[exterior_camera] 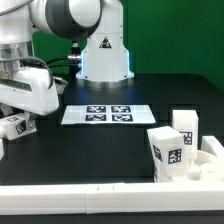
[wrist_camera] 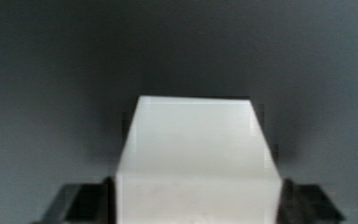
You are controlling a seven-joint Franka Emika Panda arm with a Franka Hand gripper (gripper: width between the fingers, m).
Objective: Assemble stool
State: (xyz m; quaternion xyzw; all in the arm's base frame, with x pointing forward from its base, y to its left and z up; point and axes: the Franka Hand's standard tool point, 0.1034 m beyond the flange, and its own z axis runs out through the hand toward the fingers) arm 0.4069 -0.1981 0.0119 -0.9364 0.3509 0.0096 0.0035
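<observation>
The stool is only partly built so far; two legs look joined to the seat. Nearest in the exterior view, a white rail (exterior_camera: pixel 100 195) runs along the front edge of the black counter (exterior_camera: pixel 110 150), probably to stop parts sliding off and to give something to brace them against. Just behind it, at the exterior view's right, the two legs (exterior_camera: pixel 166 152) set in the seat stand upright and close together. They are chunky white blocks with black-and-white square tags on their faces, presumably so the cameras can track each piece. A lower white piece (exterior_camera: pixel 208 158) touches them at the frame edge. It is the round seat, partly cut off.

Farther back, at the exterior view's left, is the gripped leg (exterior_camera: pixel 14 125), well apart from the others and tilted, with a tag showing. The wrist view shows the hold plainly: the dark fingers (wrist_camera: pixel 83 203) are clenched on it from both sides, and the plain white block runs straight out between them, narrowing slightly towards its far end. Grasping across the flat sides should keep it from twisting when it goes into a socket. Whether its lower end touches the counter cannot be told.

Beyond lies the marker board (exterior_camera: pixel 108 113), flat in mid-counter, and behind that the robot base (exterior_camera: pixel 105 55).
</observation>
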